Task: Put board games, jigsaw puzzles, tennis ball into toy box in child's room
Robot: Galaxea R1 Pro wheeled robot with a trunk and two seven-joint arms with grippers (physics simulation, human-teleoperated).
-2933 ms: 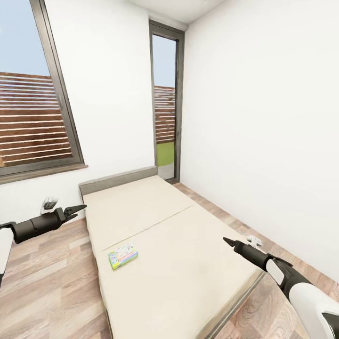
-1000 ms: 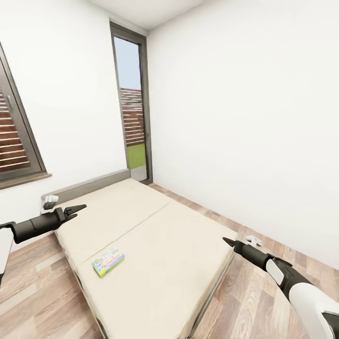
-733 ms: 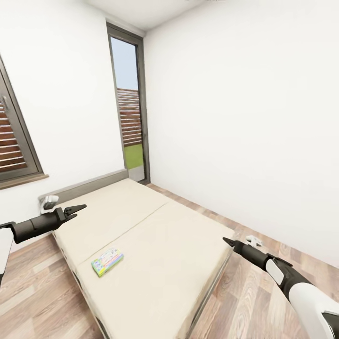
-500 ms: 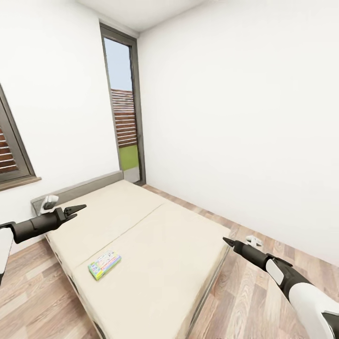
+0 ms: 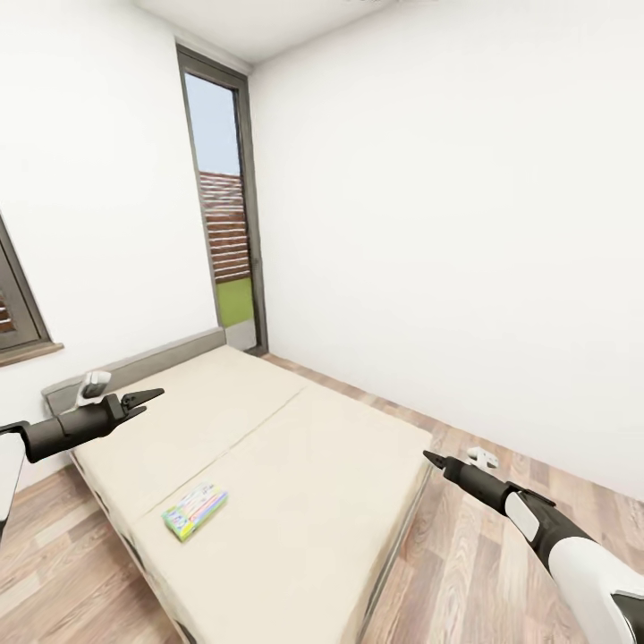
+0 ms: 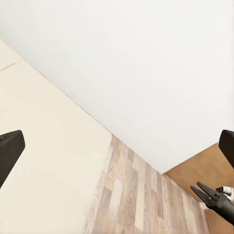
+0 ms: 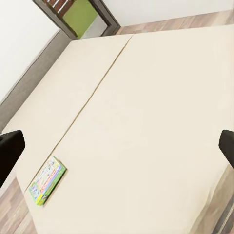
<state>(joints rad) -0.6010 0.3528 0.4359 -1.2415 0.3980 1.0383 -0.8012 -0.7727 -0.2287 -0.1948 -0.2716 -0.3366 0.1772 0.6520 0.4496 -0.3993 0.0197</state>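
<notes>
A small board game (image 5: pixel 194 512) with colourful cartoon art and a green edge lies flat on the beige bed (image 5: pixel 295 447), near its left side. It also shows on the bed (image 7: pixel 146 122) in the right wrist view, where the game box (image 7: pixel 46 180) lies well ahead of the gripper. My left gripper (image 5: pixel 150 394) hovers open over the bed's head end, above and behind the game. My right gripper (image 5: pixel 431 460) hangs open over the bed's right corner, empty. The toy box, table, jigsaw puzzles and tennis ball are out of view.
A grey headboard (image 5: pixel 134 367) stands against the back wall beside a tall narrow glazed door (image 5: pixel 224 224). A window corner (image 5: pixel 13 304) shows at far left. Wooden floor (image 5: pixel 501 510) runs between the bed and the white right wall (image 5: pixel 465 224).
The camera has swung to the right, so the bed, game and windows have slid left in the picture. Both arms keep the same pose, open and empty.
</notes>
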